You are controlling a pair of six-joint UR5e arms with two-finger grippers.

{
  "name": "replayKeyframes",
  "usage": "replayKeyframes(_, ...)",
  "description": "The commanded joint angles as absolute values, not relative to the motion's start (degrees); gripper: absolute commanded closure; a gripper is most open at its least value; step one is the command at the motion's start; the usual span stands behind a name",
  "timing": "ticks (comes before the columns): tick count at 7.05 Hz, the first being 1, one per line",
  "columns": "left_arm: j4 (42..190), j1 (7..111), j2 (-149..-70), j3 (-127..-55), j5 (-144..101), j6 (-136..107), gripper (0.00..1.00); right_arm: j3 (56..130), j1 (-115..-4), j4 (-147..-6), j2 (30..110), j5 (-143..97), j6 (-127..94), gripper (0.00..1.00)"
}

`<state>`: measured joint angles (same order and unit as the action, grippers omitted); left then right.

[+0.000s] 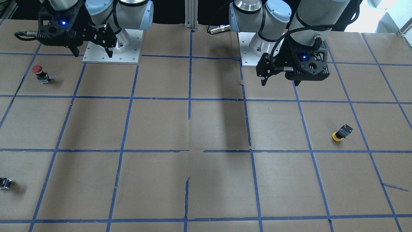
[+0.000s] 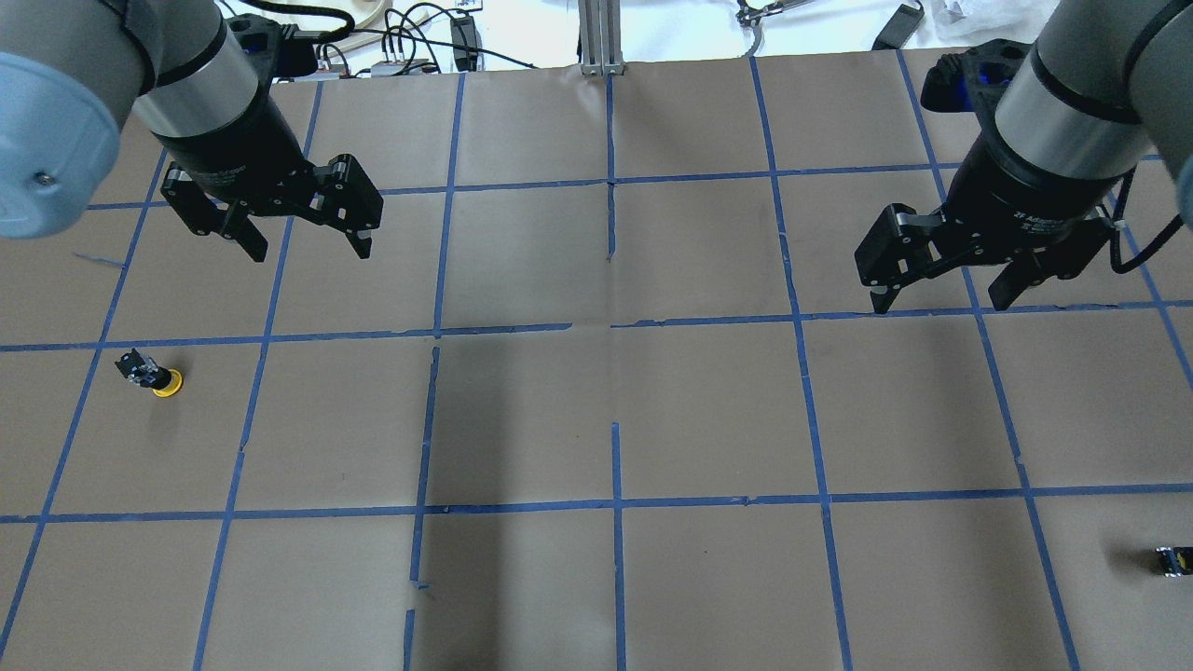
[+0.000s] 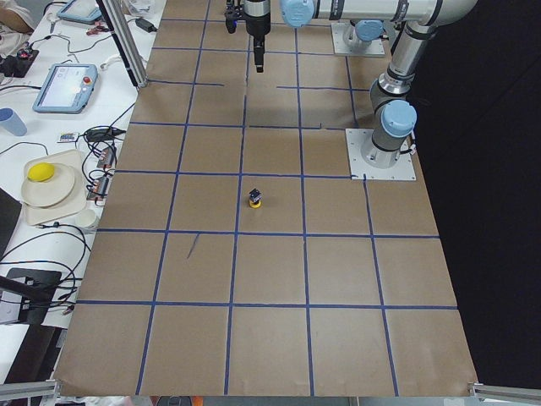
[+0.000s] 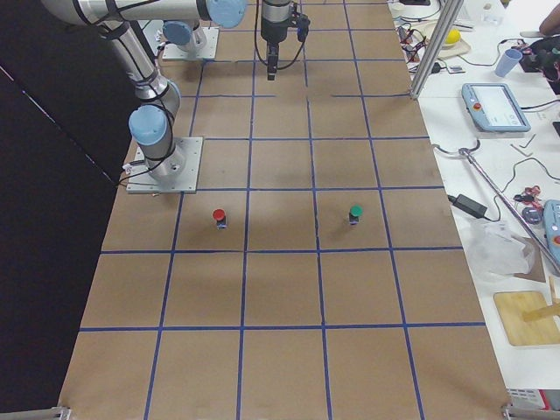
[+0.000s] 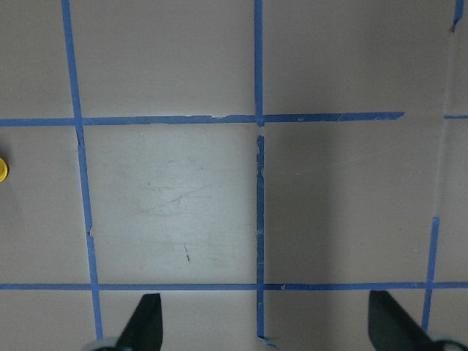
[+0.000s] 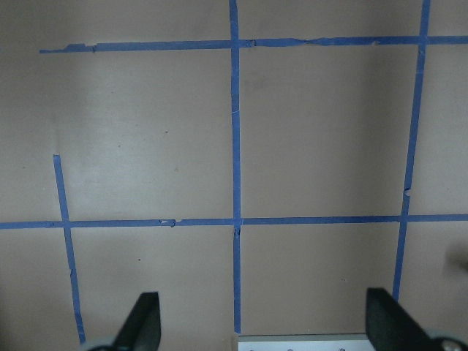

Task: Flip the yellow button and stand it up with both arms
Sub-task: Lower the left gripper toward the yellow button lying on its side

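The yellow button [image 1: 341,132] lies tipped over on the brown paper, its yellow cap on the table and its black body and grey base pointing up and away. It also shows in the overhead view [image 2: 154,375], in the exterior left view [image 3: 256,199], and as a sliver of cap at the left edge of the left wrist view [image 5: 2,170]. My left gripper [image 2: 309,250] is open and empty, high above the table, beyond the button and to its right. My right gripper [image 2: 939,300] is open and empty over the other half of the table.
A red-capped button [image 1: 40,73] stands upright on my right side, near the right arm's base plate [image 1: 128,48]. A small dark part [image 2: 1172,559] sits at the far right edge; it looks green-topped in the exterior right view [image 4: 355,213]. Blue tape lines grid the paper.
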<state>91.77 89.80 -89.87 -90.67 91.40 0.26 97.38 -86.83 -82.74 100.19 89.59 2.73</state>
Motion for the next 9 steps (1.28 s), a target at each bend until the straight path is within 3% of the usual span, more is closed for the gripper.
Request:
replayKeyframes(1, 91.7, 89.7, -90.7, -90.3, 91.2, 1.2, 0.01, 97.4, -86.8, -82.7, 100.2, 89.7, 2.7, 0.0)
replayKeyframes(4, 91.8, 85.4, -90.5, -94.5, 92.1, 13.1, 0.05, 97.5, -86.8, -82.7, 100.2, 89.7, 2.7, 0.0)
replayKeyframes(7, 84.0, 74.4, -92.4, -101.6, 97.3, 30.6, 0.05, 97.4, -86.8, -82.7, 100.2, 89.7, 2.7, 0.0)
replayKeyframes(9, 82.4, 64.3, -93.6, -102.4, 97.0, 46.3, 0.05, 97.2, -86.8, -82.8, 100.2, 89.6, 2.7, 0.0)
